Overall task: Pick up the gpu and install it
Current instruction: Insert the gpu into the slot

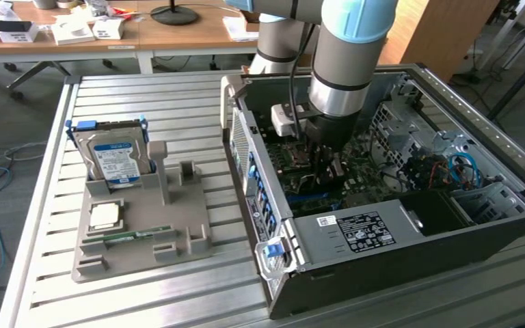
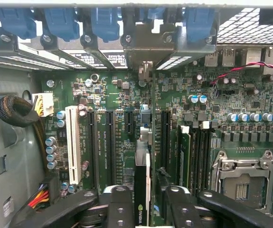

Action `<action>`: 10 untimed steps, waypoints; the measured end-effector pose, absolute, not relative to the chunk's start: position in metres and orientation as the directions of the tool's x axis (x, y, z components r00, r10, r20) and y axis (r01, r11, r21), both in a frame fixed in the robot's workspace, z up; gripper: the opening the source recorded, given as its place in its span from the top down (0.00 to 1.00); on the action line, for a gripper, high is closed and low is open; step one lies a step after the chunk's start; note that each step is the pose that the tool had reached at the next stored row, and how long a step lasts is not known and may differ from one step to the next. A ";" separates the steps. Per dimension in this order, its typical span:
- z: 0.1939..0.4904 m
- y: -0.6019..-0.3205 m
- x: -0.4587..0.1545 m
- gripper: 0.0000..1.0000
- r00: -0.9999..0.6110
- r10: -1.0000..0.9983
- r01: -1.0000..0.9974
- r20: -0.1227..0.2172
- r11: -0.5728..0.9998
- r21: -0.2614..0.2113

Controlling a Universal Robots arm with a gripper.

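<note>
On the exterior view's left, a grey holder tray (image 1: 144, 236) rests on the slatted metal tabletop (image 1: 52, 205). A silver hard drive (image 1: 115, 158) with a blue label stands upright in the tray's far slot, a square silver chip (image 1: 104, 216) lies flat in a pocket nearer the camera, and a narrow green memory stick (image 1: 137, 235) lies in a groove just beside it. Further to the exterior view's right sits an open computer case (image 1: 385, 232) lying on its side, its green motherboard (image 1: 313, 184) facing up. The robot arm (image 1: 344, 61) reaches straight down into the case, and the claw (image 1: 328, 167) hangs low over the board. In the wrist view, a bundle of black cable (image 2: 14, 110) and a white slot (image 2: 72, 142) lie along one side of the board, with several long black slots next to them. The claw (image 2: 143, 209) grips the gpu (image 2: 142, 190), its two black fingers (image 2: 119, 206) pressing the card's faces from either side; the card is seen edge-on, standing upright on the board in line with a slot, though whether it is seated I cannot tell. A row of blue clips (image 2: 105, 21) runs along the case's rear wall. Further across are memory slots (image 2: 195, 152) and the empty metal processor socket (image 2: 243, 178).
</note>
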State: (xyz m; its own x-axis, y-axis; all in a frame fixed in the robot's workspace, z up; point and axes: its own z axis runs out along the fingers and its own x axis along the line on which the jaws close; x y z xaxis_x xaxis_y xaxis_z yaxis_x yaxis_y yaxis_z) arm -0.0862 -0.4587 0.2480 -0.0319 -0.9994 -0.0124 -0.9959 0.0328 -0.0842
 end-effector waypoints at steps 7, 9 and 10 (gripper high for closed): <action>0.251 -0.459 -0.086 0.67 -0.032 -0.999 -0.996 -0.012 0.033 -0.084; 0.256 -0.459 -0.086 0.67 -0.032 -0.999 -0.996 -0.012 0.033 -0.084; 0.260 -0.459 -0.086 0.67 -0.032 -0.999 -0.996 -0.012 0.033 -0.084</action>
